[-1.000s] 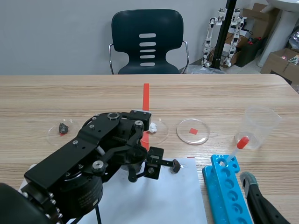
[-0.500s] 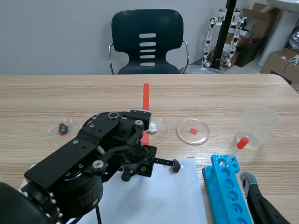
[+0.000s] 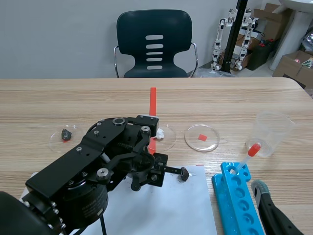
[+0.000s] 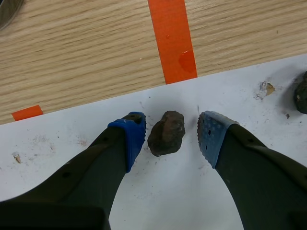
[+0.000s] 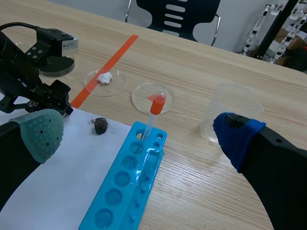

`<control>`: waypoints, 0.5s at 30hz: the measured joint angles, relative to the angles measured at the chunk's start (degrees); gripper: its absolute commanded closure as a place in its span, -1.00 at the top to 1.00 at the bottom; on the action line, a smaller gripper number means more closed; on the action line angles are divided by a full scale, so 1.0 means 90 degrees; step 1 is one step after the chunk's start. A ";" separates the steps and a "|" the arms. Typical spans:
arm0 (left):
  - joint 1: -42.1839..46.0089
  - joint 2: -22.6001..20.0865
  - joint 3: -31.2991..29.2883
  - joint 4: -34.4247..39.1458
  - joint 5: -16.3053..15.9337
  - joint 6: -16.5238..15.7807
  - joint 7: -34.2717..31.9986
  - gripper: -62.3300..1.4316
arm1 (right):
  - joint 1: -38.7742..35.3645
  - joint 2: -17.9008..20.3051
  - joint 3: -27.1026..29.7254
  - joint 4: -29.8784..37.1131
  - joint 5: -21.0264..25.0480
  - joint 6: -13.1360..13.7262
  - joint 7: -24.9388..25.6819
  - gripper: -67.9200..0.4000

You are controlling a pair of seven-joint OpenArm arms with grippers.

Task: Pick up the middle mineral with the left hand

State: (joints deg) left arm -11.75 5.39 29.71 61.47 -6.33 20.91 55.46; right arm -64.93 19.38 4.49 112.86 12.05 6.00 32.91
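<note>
Hovering low over the desk (image 3: pixel 58 103) and its white sheet (image 4: pixel 168 191), my left arm (image 3: pixel 93 166) has its jaws partly open, nothing held. My right jaws are likewise apart and empty, near the blue rack (image 5: pixel 129 187). The middle mineral (image 4: pixel 166 133), a brown lump, lies on the sheet between my left pads (image 4: pixel 132 139), seemingly touching neither, though the gap on one side is thin and hard to judge. A darker mineral (image 4: pixel 301 93) sits off to the side. So the approach looks done; closing and lifting are left.
</note>
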 measured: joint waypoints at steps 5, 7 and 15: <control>-0.0019 0.0002 0.0000 -0.0177 0.0000 0.0000 -0.0090 -0.10 | 0.0000 0.0000 0.0000 0.0000 0.0000 0.0000 0.0000 1.00; -0.0034 0.0002 0.0000 -0.0226 -0.0022 0.0002 -0.0148 -0.10 | 0.0000 0.0000 0.0000 0.0000 0.0000 0.0000 0.0005 1.00; -0.0036 0.0000 0.0000 -0.0226 -0.0044 0.0000 -0.0185 -0.48 | 0.0000 0.0000 0.0000 0.0000 -0.0002 0.0000 0.0000 1.00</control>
State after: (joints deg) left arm -12.08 5.39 29.71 59.44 -6.72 20.91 53.80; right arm -64.93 19.38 4.49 112.86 12.03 6.00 32.91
